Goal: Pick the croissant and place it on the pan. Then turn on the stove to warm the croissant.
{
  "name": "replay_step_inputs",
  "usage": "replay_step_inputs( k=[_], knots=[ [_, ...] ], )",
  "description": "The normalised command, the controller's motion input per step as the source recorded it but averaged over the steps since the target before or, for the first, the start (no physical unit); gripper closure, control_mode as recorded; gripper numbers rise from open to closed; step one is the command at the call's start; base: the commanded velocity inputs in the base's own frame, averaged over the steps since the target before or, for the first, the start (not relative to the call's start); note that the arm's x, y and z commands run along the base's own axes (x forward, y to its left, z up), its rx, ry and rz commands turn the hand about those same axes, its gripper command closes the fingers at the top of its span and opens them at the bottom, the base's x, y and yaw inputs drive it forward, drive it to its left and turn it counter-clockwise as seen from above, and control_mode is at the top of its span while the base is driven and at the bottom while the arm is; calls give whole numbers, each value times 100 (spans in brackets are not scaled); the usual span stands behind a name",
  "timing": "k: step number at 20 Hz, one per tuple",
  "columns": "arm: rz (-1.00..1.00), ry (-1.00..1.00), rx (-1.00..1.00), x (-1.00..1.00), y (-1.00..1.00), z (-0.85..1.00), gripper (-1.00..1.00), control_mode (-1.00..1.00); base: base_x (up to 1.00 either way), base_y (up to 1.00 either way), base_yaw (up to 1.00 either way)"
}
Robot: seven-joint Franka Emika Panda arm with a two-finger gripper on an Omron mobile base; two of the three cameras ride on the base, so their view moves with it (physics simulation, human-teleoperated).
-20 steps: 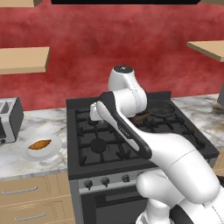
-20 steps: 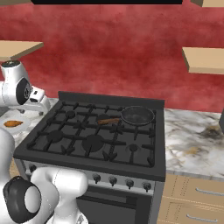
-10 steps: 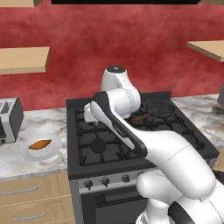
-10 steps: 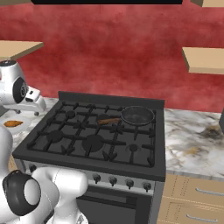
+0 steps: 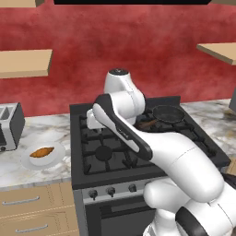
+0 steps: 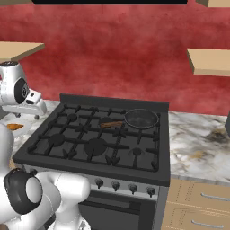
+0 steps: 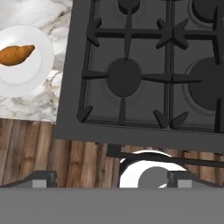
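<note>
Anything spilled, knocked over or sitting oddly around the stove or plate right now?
Nothing stands out. The croissant lies whole on the white plate left of the stove, and the pan sits level on the back grate, empty.

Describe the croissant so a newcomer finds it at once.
Start at the black stove; on the marble counter to its left sits a round white plate, in front of the silver toaster. The croissant lies on it: small, orange-brown, tapered at both ends.

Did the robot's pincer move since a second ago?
Yes. In the left base view, the white arm's hand with the pincer has swung left across the black gas stove, toward the small orange-brown croissant.
</note>
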Motion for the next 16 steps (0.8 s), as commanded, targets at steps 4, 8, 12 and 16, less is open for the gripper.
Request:
replay_step_inputs(
  k=[4, 8, 12, 16],
  knots=[
    [0, 5, 0, 14, 1, -6, -100, -100, 0, 0, 0],
    [0, 4, 0, 8, 5, -8, -100, -100, 0, 0, 0],
    [0, 3, 0, 0, 11, -10, -100, -100, 0, 0, 0],
    [0, 1, 0, 0, 16, -8, -100, -100, 0, 0, 0]
  ],
)
